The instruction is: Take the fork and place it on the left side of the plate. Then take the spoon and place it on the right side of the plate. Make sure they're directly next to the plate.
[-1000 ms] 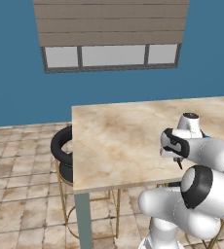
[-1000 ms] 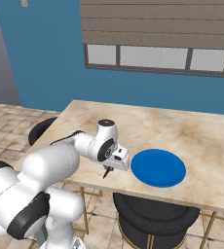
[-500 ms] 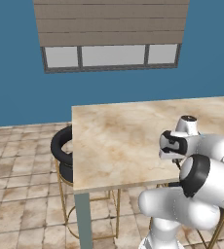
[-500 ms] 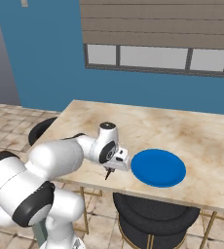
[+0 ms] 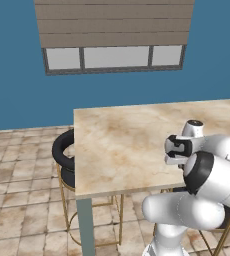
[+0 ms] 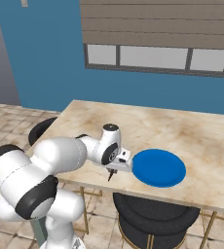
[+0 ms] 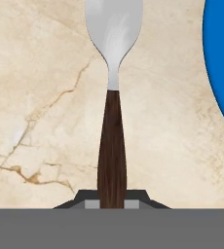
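Marble table [image 6: 153, 127], blue wall, shuttered window [image 6: 155, 57], tiled floor, black stools [image 6: 150, 216]. Gripper [image 6: 110, 176] at table's near edge, clamped on fork [image 7: 112, 97]: dark brown handle between fingertips, silvery head forward, over marble. Blue plate [image 6: 158, 167] just right of fork.

The marble table [image 6: 148, 127] lies bare and open behind and left of the gripper [image 6: 111, 173]. Just right of it sits the flat plate [image 6: 158, 167], low enough to pass over. The fork [image 7: 112, 146] juts forward from the gripper, beside the plate's edge.
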Tool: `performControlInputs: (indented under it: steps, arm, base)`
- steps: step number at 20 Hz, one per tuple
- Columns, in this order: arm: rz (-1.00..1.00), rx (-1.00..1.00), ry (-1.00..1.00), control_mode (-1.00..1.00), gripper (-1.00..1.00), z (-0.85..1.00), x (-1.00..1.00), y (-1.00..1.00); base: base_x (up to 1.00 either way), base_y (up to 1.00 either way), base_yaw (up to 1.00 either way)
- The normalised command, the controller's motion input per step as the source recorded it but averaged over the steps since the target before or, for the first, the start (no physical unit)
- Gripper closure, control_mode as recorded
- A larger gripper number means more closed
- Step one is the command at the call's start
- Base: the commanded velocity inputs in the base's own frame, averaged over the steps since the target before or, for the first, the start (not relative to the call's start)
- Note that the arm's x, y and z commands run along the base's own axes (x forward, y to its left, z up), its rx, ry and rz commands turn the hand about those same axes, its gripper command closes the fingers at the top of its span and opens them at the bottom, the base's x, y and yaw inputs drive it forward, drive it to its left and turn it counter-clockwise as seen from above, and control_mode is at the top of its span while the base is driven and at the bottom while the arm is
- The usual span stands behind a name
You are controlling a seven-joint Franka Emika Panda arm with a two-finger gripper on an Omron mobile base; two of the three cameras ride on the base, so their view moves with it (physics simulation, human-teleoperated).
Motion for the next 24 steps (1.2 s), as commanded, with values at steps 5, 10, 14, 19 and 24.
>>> performControlInputs:
  steps: [5, 10, 14, 19, 24]
  arm:
    - [0.00, 0.00, 0.00, -1.00, 1.00, -0.09, 0.09, 0.00]
    - [0.00, 0.00, 0.00, -1.00, 1.00, -0.12, 0.13, 0.00]
    - [0.00, 0.00, -0.01, -1.00, 1.00, -0.11, 0.22, 0.00]
    - [0.00, 0.00, -0.02, -1.00, 1.00, -0.08, 0.14, -0.06]
    - [0.00, 0.00, -0.04, -1.00, 1.00, -0.08, 0.14, -0.09]
  base:
    - [0.00, 0.00, 0.00]
    - [0.00, 0.00, 0.00]
    - [0.00, 0.00, 0.00]
    - [0.00, 0.00, 0.00]
    - [0.00, 0.00, 0.00]
